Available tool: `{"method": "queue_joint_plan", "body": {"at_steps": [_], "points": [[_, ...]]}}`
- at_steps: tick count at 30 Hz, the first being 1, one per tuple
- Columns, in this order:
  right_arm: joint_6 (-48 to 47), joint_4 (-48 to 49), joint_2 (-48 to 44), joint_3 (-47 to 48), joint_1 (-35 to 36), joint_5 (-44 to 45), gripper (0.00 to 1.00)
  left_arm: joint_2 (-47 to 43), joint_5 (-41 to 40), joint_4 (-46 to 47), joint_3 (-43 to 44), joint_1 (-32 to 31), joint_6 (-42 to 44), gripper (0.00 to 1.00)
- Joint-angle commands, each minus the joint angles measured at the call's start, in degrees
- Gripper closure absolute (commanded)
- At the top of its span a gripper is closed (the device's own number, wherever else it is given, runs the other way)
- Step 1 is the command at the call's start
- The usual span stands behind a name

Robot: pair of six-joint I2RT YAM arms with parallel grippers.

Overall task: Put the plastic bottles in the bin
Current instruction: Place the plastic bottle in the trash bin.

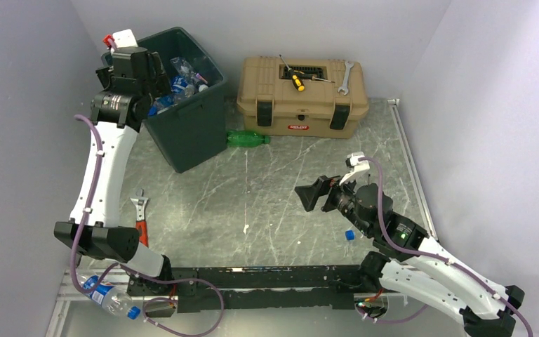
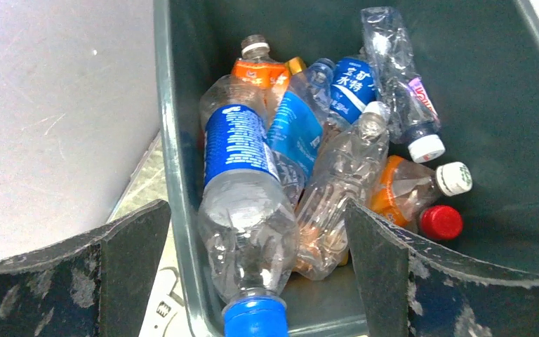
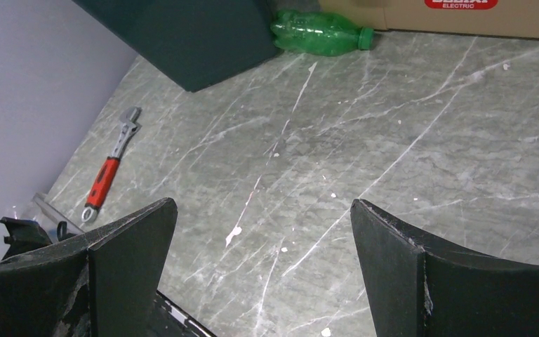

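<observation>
Directly beneath the empty, wide-apart left claw (image 2: 256,210), plastic bottles (image 2: 309,161) inside the bin (image 2: 505,140).

From my right gripper (image 3: 263,210), jaws wide, I see bare tabletop (image 1: 274,196) all the way to the green bottle (image 3: 319,34); nothing lies on that line. The bottle sits hemmed in, the bin (image 1: 189,133) wall on its left and the toolbox (image 1: 302,95) behind, so only the near side and the cap end are free. The wrench (image 1: 141,210) lies off left, beside the left arm (image 1: 102,175), clear of that path.
</observation>
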Motion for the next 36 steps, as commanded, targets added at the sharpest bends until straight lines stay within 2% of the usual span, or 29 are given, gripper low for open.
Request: {"method": "queue_joint_plan", "body": {"at_steps": [1,4,7,14,19,22,24,27,30,33,34,35,36], "points": [[-1.3,1.8,0.1,0.5,0.3,-0.8,0.00,0.3,-4.6,-4.3,1.9,0.2,-2.9,0.01],[-1.6,2.0,0.4,0.5,0.3,-0.9,0.00,2.0,-4.5,-5.0,2.5,0.2,-2.8,0.04],[-1.8,1.9,0.1,0.7,0.3,-0.8,0.00,3.8,-4.2,-4.9,2.9,0.4,-2.6,0.12],[-2.1,1.1,-1.3,0.7,0.3,-0.1,0.00,4.4,-2.4,-2.2,2.6,0.8,-1.9,0.51],[-2.4,1.1,-1.0,0.5,0.3,0.2,0.00,3.2,-1.4,-1.0,2.7,0.8,-1.0,0.67],[-2.7,1.1,-0.8,0.7,0.3,0.3,0.00,1.3,-0.9,2.1,2.4,0.8,0.6,0.86],[-2.8,0.9,-0.7,0.7,0.3,0.5,0.00,-0.7,0.5,7.7,1.0,0.8,2.9,1.00],[-3.2,0.1,-0.7,1.0,0.3,1.0,0.00,-2.5,2.0,15.3,-0.3,0.8,6.0,1.00],[-3.6,-0.5,-1.2,0.8,0.3,2.1,0.00,-0.6,3.5,16.8,2.5,0.8,7.7,1.00],[-4.0,-0.2,-1.6,0.1,0.3,2.6,0.00,-1.1,6.2,23.7,-0.3,0.8,8.7,1.00],[-4.2,-0.3,-1.5,0.2,0.3,2.6,0.00,-0.9,6.2,23.3,-0.4,0.8,8.3,1.00],[-4.2,-0.6,-1.3,0.4,0.3,2.7,0.00,0.9,4.9,19.5,2.0,0.8,7.4,0.92],[-4.3,-1.0,-1.1,0.6,0.3,2.8,0.00,3.6,3.4,12.9,6.9,0.8,6.3,0.67]]}}
